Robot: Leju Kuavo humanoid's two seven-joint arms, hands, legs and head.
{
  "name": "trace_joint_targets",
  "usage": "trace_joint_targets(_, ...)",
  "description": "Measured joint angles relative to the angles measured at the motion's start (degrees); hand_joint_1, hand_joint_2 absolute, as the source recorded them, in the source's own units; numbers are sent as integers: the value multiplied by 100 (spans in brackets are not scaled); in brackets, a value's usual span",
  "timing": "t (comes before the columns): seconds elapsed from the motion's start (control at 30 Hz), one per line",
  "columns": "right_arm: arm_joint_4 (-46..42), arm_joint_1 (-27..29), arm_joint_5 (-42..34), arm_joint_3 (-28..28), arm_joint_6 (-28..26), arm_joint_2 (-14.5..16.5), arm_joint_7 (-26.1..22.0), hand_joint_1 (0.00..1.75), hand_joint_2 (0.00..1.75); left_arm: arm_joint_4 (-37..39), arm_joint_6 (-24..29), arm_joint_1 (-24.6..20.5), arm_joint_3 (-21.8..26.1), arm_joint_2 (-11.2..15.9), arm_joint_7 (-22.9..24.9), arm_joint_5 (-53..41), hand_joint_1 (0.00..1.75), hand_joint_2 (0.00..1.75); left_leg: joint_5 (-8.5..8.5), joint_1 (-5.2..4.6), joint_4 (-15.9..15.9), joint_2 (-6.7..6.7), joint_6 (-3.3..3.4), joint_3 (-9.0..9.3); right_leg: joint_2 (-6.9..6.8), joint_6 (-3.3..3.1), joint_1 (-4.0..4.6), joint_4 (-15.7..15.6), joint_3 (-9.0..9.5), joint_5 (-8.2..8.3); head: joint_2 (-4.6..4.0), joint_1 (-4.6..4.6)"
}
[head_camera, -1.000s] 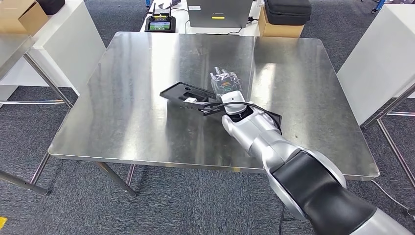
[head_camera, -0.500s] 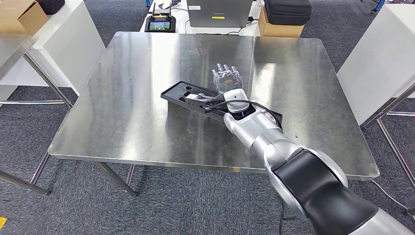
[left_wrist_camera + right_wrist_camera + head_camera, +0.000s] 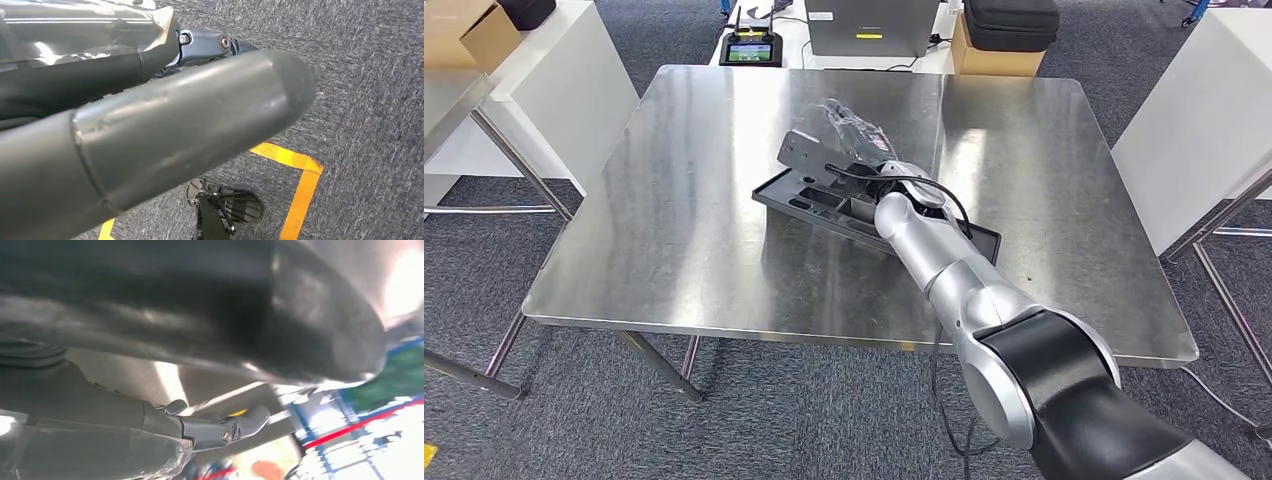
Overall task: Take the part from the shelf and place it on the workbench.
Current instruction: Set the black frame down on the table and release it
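The black part [image 3: 864, 212] lay flat on the steel desk [image 3: 674, 250], so placing looked done; the right hand [image 3: 849, 130], released with fingers spread above its far end, next needed only to withdraw clear.

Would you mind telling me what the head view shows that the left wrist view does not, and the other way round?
Head view alone: the steel workbench, the black part lying on it, and the right hand over the part's far end, fingers extended and apparently empty. Beyond the bench stand white tables and a cardboard box.

Left wrist view alone: the left hand close up, hanging over the floor, holding nothing visible, and yellow floor tape.

Both: grey carpet.
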Motion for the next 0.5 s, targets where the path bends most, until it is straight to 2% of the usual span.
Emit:
trace_joint_targets(0.03, -96, 36, -326, -106, 148, 46, -227, 0, 175, 0, 15, -1, 16, -1, 1, -4, 0, 0, 0, 0, 0, 0, 0, 0, 0, 0, 0, 0, 0, 0, 0, 0)
trace_joint_targets(0.13, -624, 243, -1481, -378, 740, 215, -768, 0, 175, 0, 45, -3, 74, -2, -14, -30, 0, 0, 0, 0, 1, -1, 0, 1, -2, 0, 0, 0, -1, -1, 0, 0)
trace_joint_targets(0.27, -1875, 844, -3502, -268, 1631, 316, -915, 0, 175, 0, 56, -2, 155, -6, -69, -113, 0, 0, -4, 0, -1, -6, -4, 1, -3, 0, 1, 0, -1, -3, 0, 0)
trace_joint_targets(0.4, -3303, 1613, -5396, 211, 2015, 280, -885, 0, 0, 0, 62, -3, 258, -6, -97, -169, 0, 0, -14, 0, -1, -3, -16, 3, 0, -1, 1, -1, -3, -5, 0, 0)
trace_joint_targets(0.5, -4210, 2241, -6518, 548, 2267, 227, -964, 0, 0, 0, 55, -3, 334, -9, -107, -209, 0, 0, -19, 0, -2, -3, -19, 4, 0, -1, 1, -1, -3, -6, -1, 0)
